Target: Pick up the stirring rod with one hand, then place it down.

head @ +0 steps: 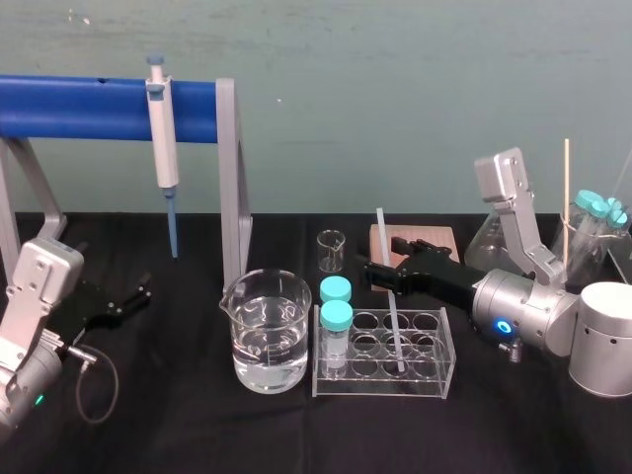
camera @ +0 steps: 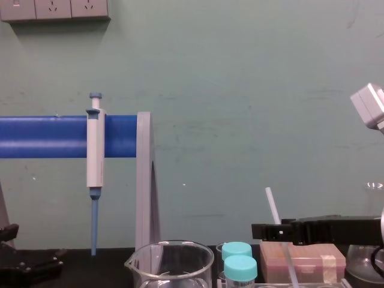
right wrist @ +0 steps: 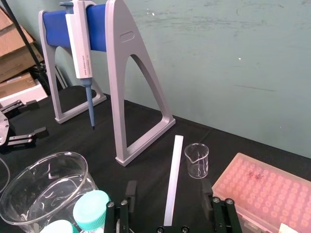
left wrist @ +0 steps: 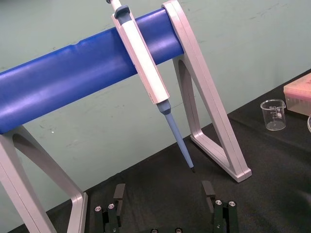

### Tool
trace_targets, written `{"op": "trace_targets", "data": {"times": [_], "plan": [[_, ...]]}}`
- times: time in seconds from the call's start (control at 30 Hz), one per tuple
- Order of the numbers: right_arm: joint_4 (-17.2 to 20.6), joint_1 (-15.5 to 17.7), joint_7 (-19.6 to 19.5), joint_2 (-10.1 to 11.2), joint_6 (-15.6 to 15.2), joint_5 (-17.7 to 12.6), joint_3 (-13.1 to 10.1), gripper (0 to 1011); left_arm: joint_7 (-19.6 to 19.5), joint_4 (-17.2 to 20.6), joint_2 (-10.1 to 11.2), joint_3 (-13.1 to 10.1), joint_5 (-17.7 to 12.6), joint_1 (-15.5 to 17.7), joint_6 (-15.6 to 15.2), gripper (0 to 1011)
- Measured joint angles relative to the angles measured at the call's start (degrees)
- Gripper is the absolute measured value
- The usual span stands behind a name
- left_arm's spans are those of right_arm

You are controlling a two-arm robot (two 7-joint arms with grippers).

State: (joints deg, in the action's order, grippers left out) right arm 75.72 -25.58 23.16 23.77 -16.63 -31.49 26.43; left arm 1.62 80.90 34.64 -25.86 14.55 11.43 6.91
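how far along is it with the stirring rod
Nothing is done yet: the stirring rod stands tilted in the tube rack. In hand: the right gripper is open with its fingers either side of the rod. To do: close, lift, set down. The left gripper is parked, open.

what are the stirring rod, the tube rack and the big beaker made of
Stirring rod: milky, translucent, matte; plastic or frosted glass, can't tell which. Tube rack: clear with glossy flat walls, probably acrylic. Big beaker: clear, thin-walled, shiny with a pour lip; likely glass.
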Motion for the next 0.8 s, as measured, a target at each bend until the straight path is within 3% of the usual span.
{"op": "trace_targets", "data": {"times": [0.8], "plan": [[-0.1,0.0,0.0,0.0,0.1,-0.1,0.0,92,0.0,0.0,0.0,0.0,0.0,0.0,0.0,1000]]}}
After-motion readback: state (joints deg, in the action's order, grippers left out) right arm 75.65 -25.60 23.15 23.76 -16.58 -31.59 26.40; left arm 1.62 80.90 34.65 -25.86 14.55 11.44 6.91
